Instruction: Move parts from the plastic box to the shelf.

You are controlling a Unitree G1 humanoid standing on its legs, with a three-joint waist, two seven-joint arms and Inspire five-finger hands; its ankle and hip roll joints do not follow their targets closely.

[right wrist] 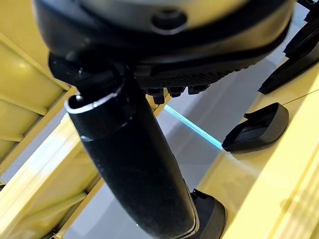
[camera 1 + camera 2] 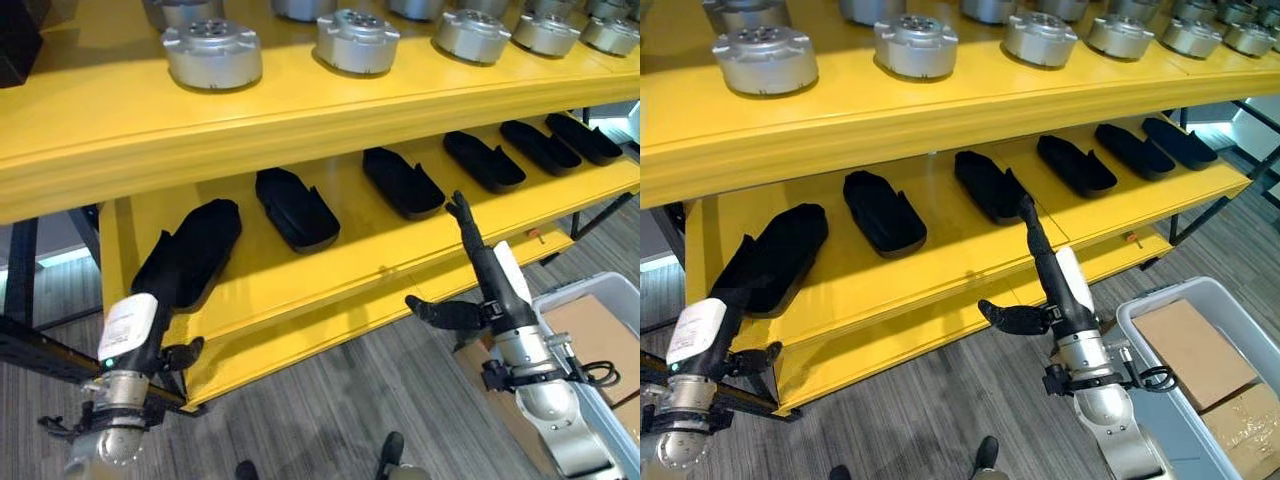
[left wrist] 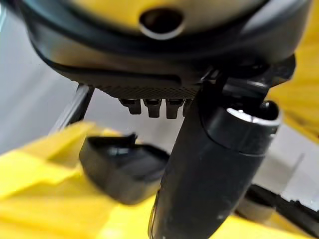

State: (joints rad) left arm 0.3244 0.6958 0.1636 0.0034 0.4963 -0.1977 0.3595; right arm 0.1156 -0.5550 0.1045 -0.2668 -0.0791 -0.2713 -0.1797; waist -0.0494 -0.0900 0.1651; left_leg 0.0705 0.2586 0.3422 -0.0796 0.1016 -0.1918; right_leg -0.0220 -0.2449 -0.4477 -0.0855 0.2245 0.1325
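Note:
Several black shell-shaped parts lie in a row on the lower yellow shelf [image 2: 250, 285]. The leftmost part [image 2: 205, 245] lies at the shelf's left end. My left hand [image 2: 158, 285] reaches forward beside it, fingers straight along its left edge and thumb [image 3: 209, 174] spread, holding nothing; the part [image 3: 122, 167] shows past the fingers in the left wrist view. My right hand [image 2: 485, 265] stands in front of the shelf's front edge, fingers pointing forward, thumb out to the side, empty. The grey plastic box [image 2: 585, 285] sits on the floor at the lower right.
Silver round parts [image 2: 212, 52] stand in a row on the upper yellow shelf [image 2: 300, 110]. Cardboard [image 2: 1195, 350] lies inside the plastic box. Dark shelf legs [image 2: 20, 270] stand at the left, over grey plank floor [image 2: 330, 400].

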